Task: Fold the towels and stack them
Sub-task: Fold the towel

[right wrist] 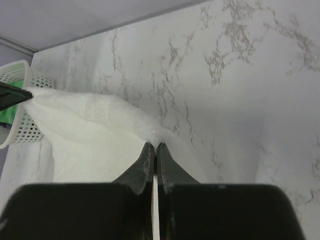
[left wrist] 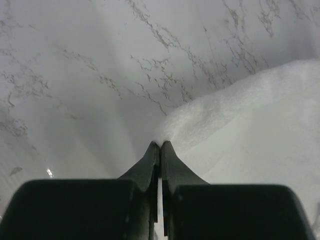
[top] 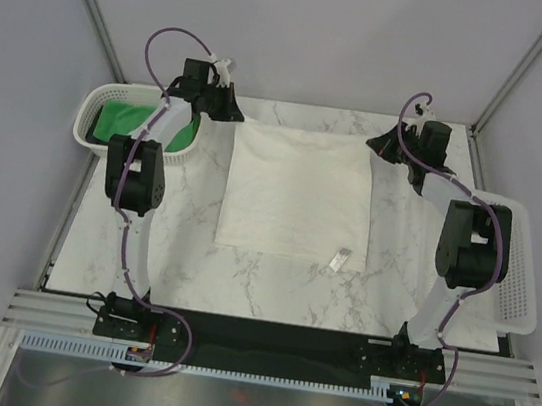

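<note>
A white towel (top: 296, 192) lies spread on the marble table, a small label (top: 340, 260) near its front right corner. My left gripper (top: 231, 113) is shut on the towel's far left corner, which shows pinched at the fingertips in the left wrist view (left wrist: 161, 143). My right gripper (top: 380, 145) is shut on the far right corner, also pinched in the right wrist view (right wrist: 154, 144). The towel (right wrist: 90, 135) stretches between both grippers, its far edge slightly raised. A green towel (top: 126, 120) lies in the left basket.
A white perforated basket (top: 94, 108) holding the green towel stands at the far left, also in the right wrist view (right wrist: 22, 125). A second white basket (top: 522, 269) stands at the right edge. The booth's walls and frame posts close in the back.
</note>
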`<state>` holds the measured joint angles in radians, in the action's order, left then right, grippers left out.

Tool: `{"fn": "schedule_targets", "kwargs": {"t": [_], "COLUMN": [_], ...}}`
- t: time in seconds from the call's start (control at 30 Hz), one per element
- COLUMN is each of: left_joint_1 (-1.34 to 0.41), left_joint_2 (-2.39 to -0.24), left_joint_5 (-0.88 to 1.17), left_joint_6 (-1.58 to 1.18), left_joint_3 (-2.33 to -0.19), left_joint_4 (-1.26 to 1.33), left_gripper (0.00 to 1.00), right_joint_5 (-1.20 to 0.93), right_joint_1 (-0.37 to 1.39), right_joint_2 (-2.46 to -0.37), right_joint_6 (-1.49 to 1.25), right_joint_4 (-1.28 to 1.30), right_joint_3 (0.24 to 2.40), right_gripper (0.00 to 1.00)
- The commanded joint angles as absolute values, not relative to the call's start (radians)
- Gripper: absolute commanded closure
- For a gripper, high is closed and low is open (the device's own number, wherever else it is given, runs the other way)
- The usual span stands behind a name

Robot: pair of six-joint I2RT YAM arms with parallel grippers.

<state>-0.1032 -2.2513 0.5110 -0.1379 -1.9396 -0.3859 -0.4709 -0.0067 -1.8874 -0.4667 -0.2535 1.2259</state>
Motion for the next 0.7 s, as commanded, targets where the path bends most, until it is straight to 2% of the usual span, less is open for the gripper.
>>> {"fn": "schedule_targets", "kwargs": {"t": [0.0,0.2,0.67], "left_joint_1": [-0.089,-0.089,-0.086], "left_joint_2": [-2.247,-2.189,-1.864], "left_joint_5": [0.557,0.594,0.626], "left_joint_6": [-0.083,-0.078,-0.136], "left_joint_3": [-2.017,-1.933,-1.467], "left_joint_4": [-0.262,-0.255,-0.133], "left_gripper": [0.98,0.98,0.98], "right_joint_5": [-0.518,-0.502,-0.439], "right_joint_1": [-0.006,-0.006,-0.008], "right_joint_2": [-1.925,-1.887,-1.491], "right_joint_6": [-0.430,-0.353,-0.295], "right_joint_4": [-0.353,-0.299,-0.319], "right_joint_3": [1.353,1.342,0.930], "right_gripper": [1.00,1.00,1.00]}}
